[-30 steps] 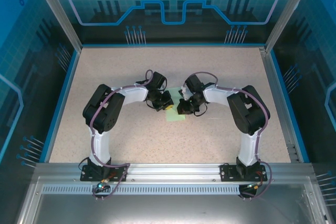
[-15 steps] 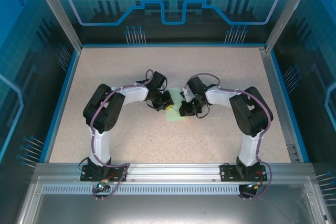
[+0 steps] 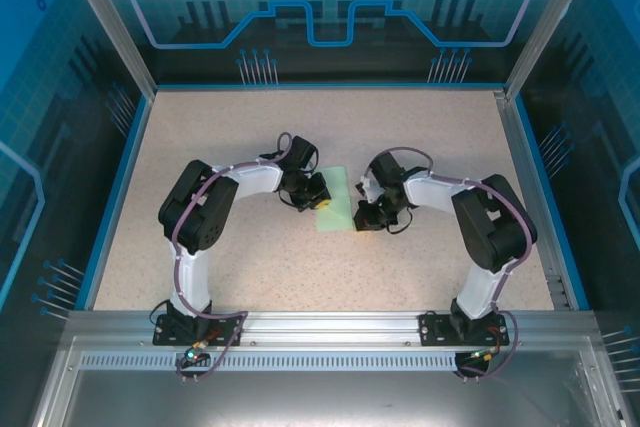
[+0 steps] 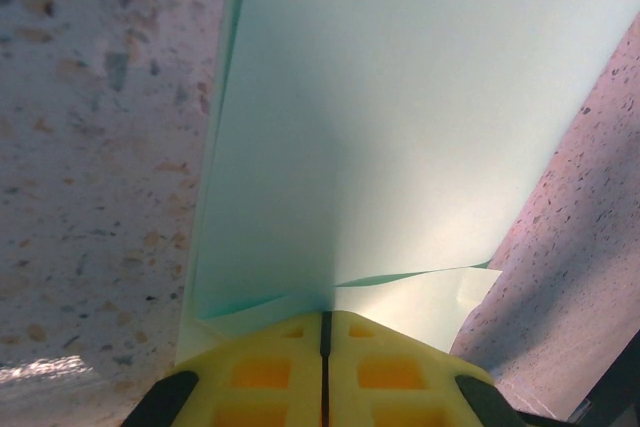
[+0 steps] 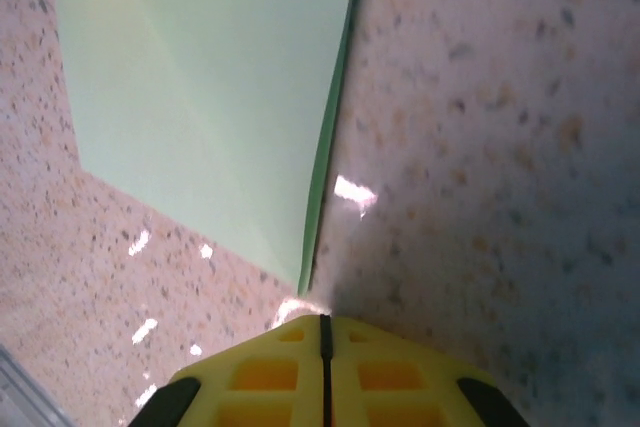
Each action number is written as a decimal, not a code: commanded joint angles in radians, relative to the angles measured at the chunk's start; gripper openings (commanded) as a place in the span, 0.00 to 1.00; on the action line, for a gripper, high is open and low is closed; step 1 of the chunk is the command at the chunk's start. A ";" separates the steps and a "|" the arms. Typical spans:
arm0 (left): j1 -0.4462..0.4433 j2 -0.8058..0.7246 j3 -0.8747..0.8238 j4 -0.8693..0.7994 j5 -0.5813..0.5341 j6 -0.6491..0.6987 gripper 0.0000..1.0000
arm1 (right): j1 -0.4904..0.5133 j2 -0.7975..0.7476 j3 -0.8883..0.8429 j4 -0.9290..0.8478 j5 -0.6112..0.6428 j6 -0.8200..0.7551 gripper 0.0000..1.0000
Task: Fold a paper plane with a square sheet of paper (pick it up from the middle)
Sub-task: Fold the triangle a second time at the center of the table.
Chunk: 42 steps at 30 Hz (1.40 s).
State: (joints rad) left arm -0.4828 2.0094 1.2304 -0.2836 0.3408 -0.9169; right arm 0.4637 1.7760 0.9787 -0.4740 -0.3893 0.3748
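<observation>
1. Two black-and-white arms meet near the middle of the speckled beige tabletop (image 3: 250, 147) in the top view. The thin, pale mint-green square sheet of paper (image 3: 338, 197) lies flat between them, already folded narrower than a square. The left gripper (image 3: 321, 203) sits at its left edge and the right gripper (image 3: 365, 221) at its near right corner. The step in hand looks like flattening a lengthwise crease.

2. In the left wrist view, the yellow left fingers (image 4: 270, 372) are closed with no gap between them. Their tips rest on the near end of the sheet, where a loose flap meets the centre fold line. Whether a layer is nipped between them cannot be told. This arm should serve as the anchor, pressing straight down without dragging, or the stacked layers may slide out of line.

3. In the right wrist view, the yellow right fingers (image 5: 250, 377) are likewise closed tight and hold nothing. Their tips touch the table just at the end of the sheet's doubled right edge, which stands slightly proud and casts a dark line. A good crease calls for running the closed tips along that edge, end to end. The pressure should be low and steady, and on the fold rather than beside it. Any sideways push would likely shove the sheet toward the left gripper and buckle it.
</observation>
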 commanded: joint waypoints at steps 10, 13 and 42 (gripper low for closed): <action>0.000 0.066 -0.011 -0.101 -0.060 0.013 0.07 | 0.031 0.051 0.097 0.033 -0.037 0.050 0.07; -0.001 0.068 -0.011 -0.101 -0.060 0.013 0.07 | 0.033 0.080 0.120 0.031 -0.045 0.048 0.07; -0.001 0.074 0.000 -0.112 -0.062 0.014 0.07 | -0.012 -0.011 0.030 0.007 -0.049 0.039 0.07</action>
State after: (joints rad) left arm -0.4828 2.0144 1.2430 -0.3000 0.3408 -0.9146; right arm 0.4511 1.7920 0.9726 -0.4431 -0.4240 0.3962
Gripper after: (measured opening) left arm 0.077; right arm 0.071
